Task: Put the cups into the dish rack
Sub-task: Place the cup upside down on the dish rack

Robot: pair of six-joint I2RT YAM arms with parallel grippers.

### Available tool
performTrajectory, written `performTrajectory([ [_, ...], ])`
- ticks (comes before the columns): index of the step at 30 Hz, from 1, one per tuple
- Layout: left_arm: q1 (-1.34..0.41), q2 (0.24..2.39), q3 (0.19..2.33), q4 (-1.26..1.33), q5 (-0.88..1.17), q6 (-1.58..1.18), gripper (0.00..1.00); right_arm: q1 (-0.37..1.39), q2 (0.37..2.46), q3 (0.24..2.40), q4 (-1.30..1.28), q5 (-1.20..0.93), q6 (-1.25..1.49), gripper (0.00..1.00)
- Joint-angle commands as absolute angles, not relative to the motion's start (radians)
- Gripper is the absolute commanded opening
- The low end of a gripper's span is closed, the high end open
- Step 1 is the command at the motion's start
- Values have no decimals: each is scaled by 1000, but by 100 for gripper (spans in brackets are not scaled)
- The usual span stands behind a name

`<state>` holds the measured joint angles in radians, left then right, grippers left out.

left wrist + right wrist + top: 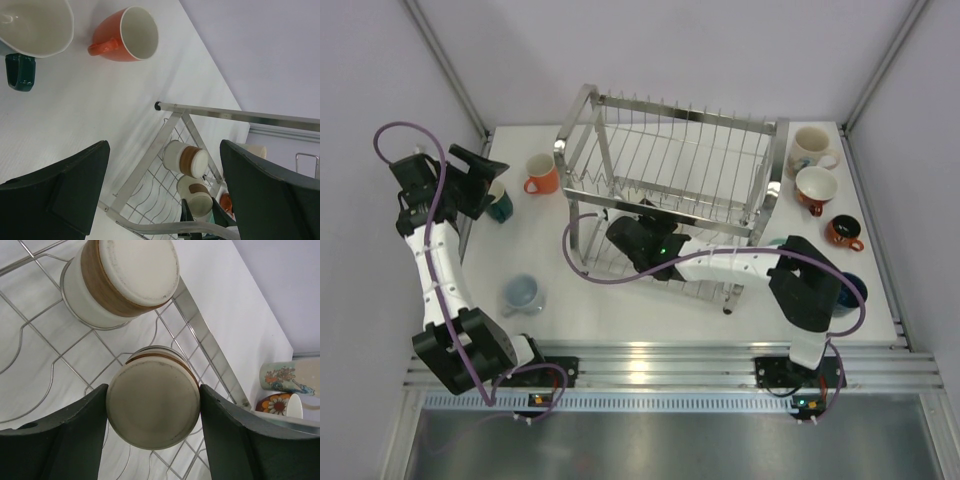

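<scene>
The dish rack (672, 150) stands mid-table. My right gripper (152, 390) reaches into its lower tier and is shut on an upside-down cream cup with a brown band (152, 410), one finger on each side. A second cream banded cup (125, 280) sits mouth-down on the wire floor (40, 340) just beyond it. My left gripper (165, 190) hangs open and empty at the table's far left, above a teal cup (30, 30). An orange cup (127, 35) stands beside that. In the left wrist view both racked cups (186, 159) show through the rack's end frame (170, 130).
A pale blue-grey cup (523, 293) sits front left. Right of the rack stand a large cream mug (812, 148), a red-and-white cup (815, 187) and a small orange cup (843, 232) with a black inside. A navy cup (850, 290) is partly hidden by the right arm. Aluminium frame posts border the table.
</scene>
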<state>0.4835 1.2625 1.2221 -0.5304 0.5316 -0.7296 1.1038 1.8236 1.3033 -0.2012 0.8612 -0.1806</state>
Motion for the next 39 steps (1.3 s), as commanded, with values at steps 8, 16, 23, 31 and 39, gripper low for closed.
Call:
performTrajectory([
  [8, 485, 1218, 1216, -483, 546, -712, 97, 1069, 1839, 1302, -86, 879, -189, 18],
  [16, 485, 1216, 1216, -482, 546, -715, 97, 1043, 1852, 1308, -48, 896, -210, 42],
  [23, 486, 1213, 1215, -483, 551, -716, 97, 1039, 1848, 1305, -35, 900, -219, 63],
  [31, 486, 1212, 1215, -482, 551, -721, 97, 1019, 1847, 1295, -29, 884, -225, 71],
  [39, 486, 1213, 1219, -483, 551, -721, 97, 989, 1838, 1278, -15, 853, -216, 78],
])
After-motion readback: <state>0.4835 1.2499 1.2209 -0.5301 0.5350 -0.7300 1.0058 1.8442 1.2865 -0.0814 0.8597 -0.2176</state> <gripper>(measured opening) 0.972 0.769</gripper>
